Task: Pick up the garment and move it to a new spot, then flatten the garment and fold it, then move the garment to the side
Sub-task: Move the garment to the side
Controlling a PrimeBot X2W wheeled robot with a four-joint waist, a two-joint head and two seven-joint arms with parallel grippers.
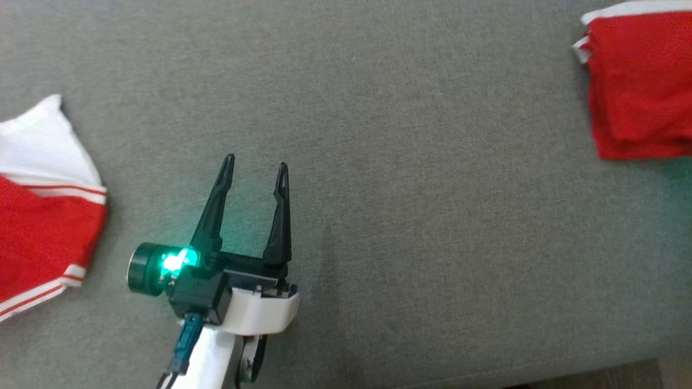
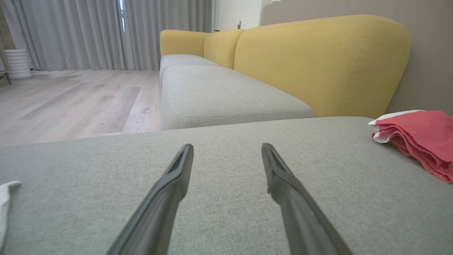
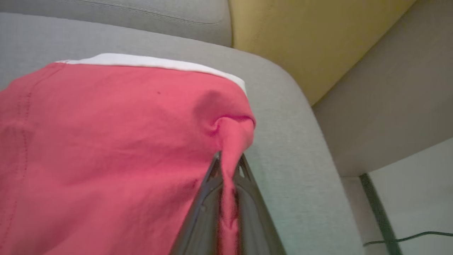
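Two long fingers of the left gripper (image 1: 256,162) spread apart, holding nothing, over the grey cushion (image 1: 432,216); right gripper (image 3: 230,157) closed on a pinch of the folded red garment (image 3: 106,141), at the cushion's right corner; another red-and-white cloth (image 1: 38,232) at far left

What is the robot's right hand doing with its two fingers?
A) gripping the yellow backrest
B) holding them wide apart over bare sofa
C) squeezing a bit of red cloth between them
C: in the right wrist view, the right gripper has its fingers closed on a pinched ridge of the red cloth.
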